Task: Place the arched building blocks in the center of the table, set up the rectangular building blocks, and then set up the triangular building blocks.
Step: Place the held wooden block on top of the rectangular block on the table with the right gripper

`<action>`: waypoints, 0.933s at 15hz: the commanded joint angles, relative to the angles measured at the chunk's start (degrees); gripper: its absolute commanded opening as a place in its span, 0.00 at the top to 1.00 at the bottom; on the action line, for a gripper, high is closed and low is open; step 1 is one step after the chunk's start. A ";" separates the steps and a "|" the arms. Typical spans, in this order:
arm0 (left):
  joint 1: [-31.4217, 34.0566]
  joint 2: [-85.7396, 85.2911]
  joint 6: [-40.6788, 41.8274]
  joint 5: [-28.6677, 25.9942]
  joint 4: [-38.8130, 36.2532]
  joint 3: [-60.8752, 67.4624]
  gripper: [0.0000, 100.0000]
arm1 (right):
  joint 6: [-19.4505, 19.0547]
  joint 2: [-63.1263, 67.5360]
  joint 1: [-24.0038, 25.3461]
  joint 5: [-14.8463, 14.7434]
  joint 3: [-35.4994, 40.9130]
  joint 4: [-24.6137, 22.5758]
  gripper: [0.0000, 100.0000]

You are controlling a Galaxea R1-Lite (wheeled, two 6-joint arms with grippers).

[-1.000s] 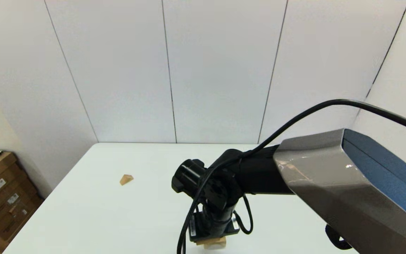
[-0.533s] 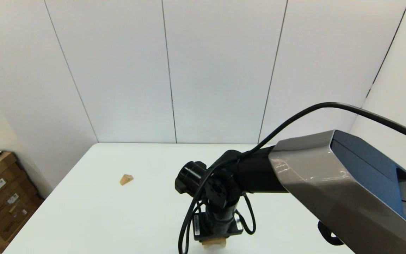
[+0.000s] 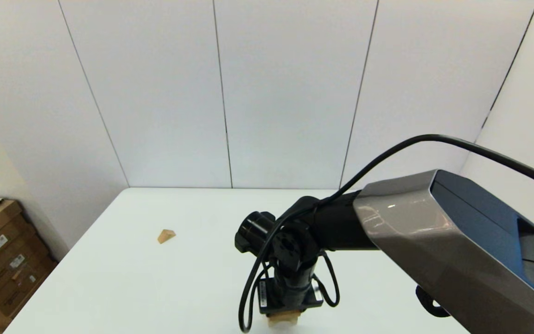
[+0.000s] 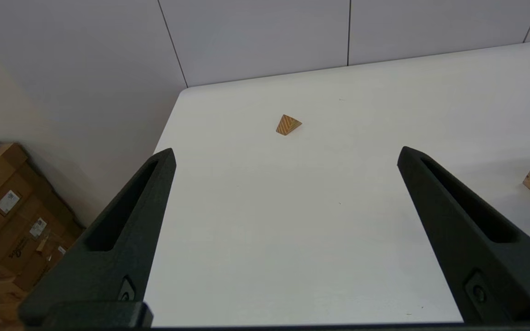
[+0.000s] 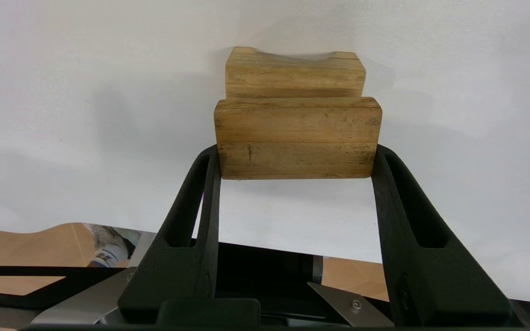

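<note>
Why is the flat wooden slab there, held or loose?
Held: the right gripper has its fingers against both ends of the slab, just in front of the arched block.

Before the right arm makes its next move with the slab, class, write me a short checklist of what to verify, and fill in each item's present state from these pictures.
1. Right gripper has the rectangular block between its fingers, one at each end: ok.
2. Arched block lies on the table, right behind the slab: ok.
3. Slab lined up with the arched block: roughly parallel and centred: ok.
4. Slab already resting on the arched block: cannot tell; they overlap in the wrist view.
5. Triangular block lies well away to the left, out of the path: ok.
6. Left gripper open, holding nothing, back from the work: ok.
</note>
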 commanded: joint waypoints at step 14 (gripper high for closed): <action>0.02 0.07 0.03 -0.03 -0.06 0.00 0.00 | 0.19 1.87 0.44 0.00 -0.82 -0.12 1.00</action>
